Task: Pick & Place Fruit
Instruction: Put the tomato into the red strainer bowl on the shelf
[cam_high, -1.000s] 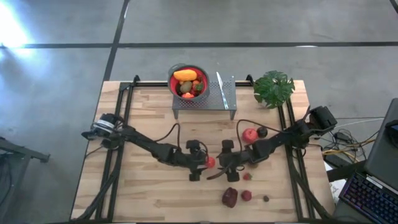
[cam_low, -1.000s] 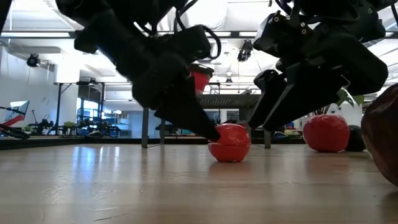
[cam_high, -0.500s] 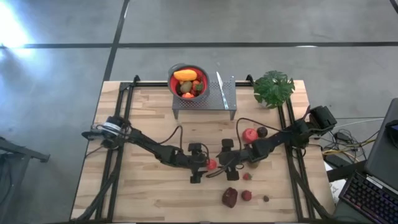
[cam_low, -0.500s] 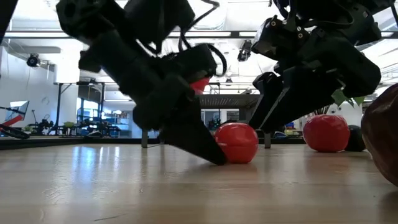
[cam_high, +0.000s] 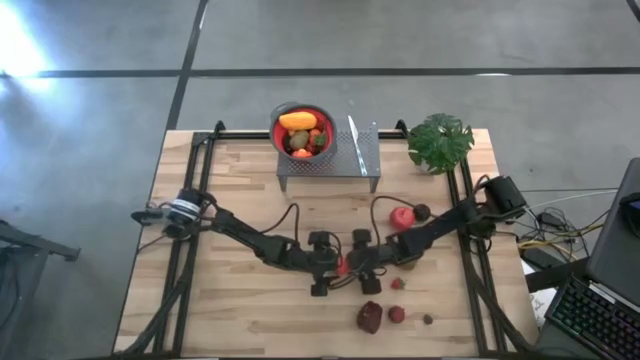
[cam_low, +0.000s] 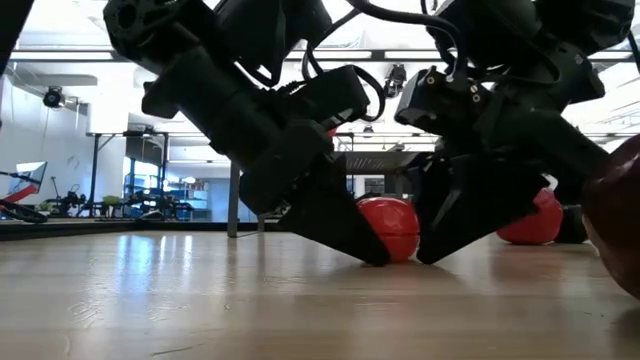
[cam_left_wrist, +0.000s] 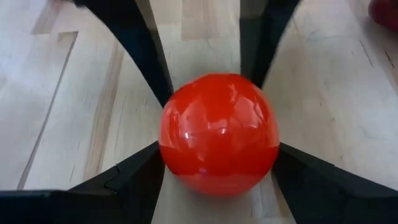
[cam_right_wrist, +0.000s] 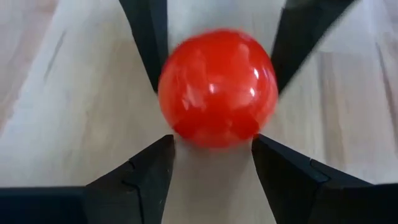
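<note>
A small red round fruit (cam_high: 341, 265) rests on the wooden table (cam_high: 230, 310) near its middle. My left gripper (cam_high: 333, 267) comes at it from the table's left, open, with a fingertip at each side of it (cam_left_wrist: 217, 134). My right gripper (cam_high: 351, 264) faces it from the right, also open, its fingertips just at the fruit's near edge (cam_right_wrist: 217, 87). In the low view both sets of fingers slant down to the table beside the fruit (cam_low: 390, 228). More fruit fills the red-lined bowl (cam_high: 303, 130) at the back. My left gripper has its two fingertips (cam_left_wrist: 155, 158) at the red fruit's lower sides (cam_left_wrist: 168, 149), slanting down from the table's left. The fruit sits on the table. My right gripper's fingertips (cam_right_wrist: 165, 146) are at the fruit's edge from the right; whether they touch it I cannot tell.
The bowl stands on a metal rack (cam_high: 340, 165) with a knife (cam_high: 354, 135) beside it. A potted plant (cam_high: 440, 140) is at the back right. A red apple (cam_high: 402, 216), a dark fruit (cam_high: 422, 211), a maroon fruit (cam_high: 370, 316) and small berries (cam_high: 397, 314) lie to the right.
Both grippers have sunk toward the table and closed in on the red fruit from opposite sides. The fruit has rolled a little toward the table's right, ahead of my left fingers, and now lies between the two grippers.
</note>
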